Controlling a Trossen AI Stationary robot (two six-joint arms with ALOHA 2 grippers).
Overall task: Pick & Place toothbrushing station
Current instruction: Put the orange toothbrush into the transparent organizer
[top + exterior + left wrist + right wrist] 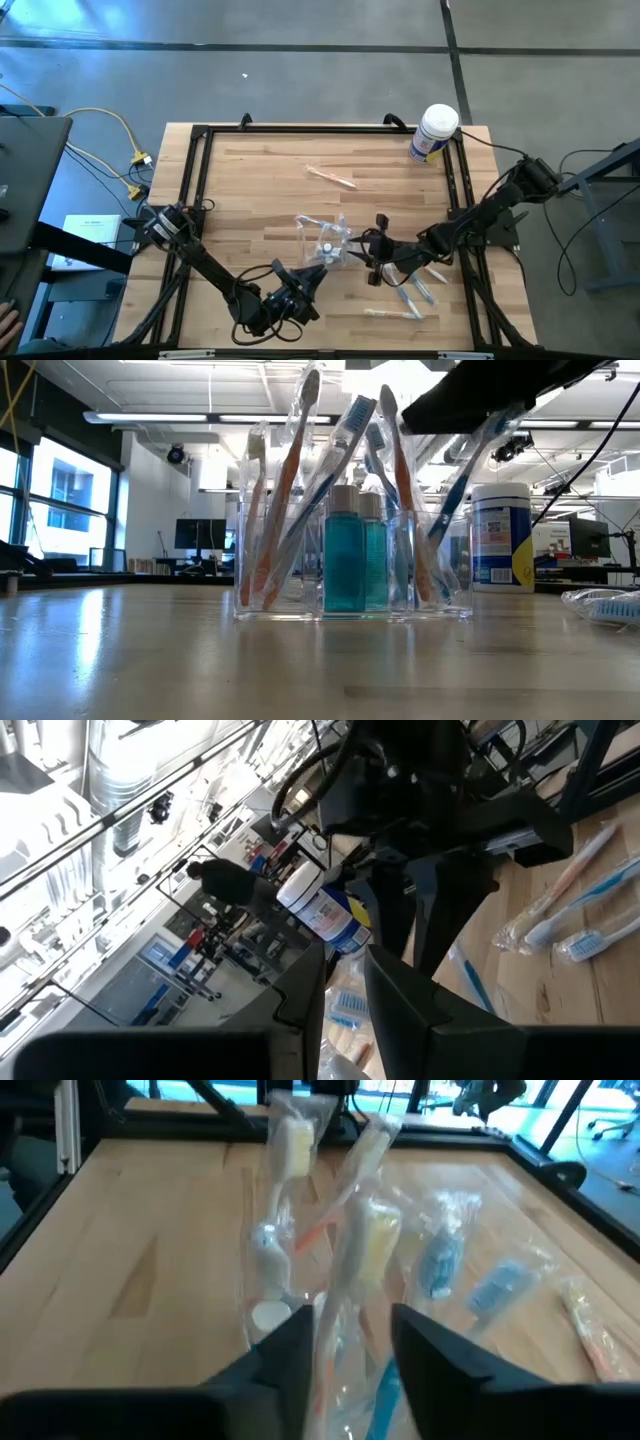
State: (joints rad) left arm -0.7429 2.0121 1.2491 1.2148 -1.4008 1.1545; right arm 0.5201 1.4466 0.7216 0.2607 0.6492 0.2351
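Toothbrushing station (325, 243), a small clear plastic holder of wrapped toothbrushes and teal bottles, stands mid-table between both grippers. Right gripper (372, 246), just beside it, has jaws slightly parted around a wrapped toothbrush (352, 1280). Left gripper (312, 273): jaws narrow, grip indiscernible.

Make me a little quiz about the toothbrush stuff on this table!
1. Pick one: what colour is the liquid in the two small bottles standing inside the clear see-through plastic holder? A teal, B red, C yellow.
2. Fill the gap: the white cylindrical tub with the blue label stands at the wooden table's edge on the ____ arm's side.
3. True or false: the clear holder has tipped over and its wrapped toothbrushes lie flat.

Key: 1 A. 2 right. 3 false: it stands upright, with the toothbrushes sticking up out of it.
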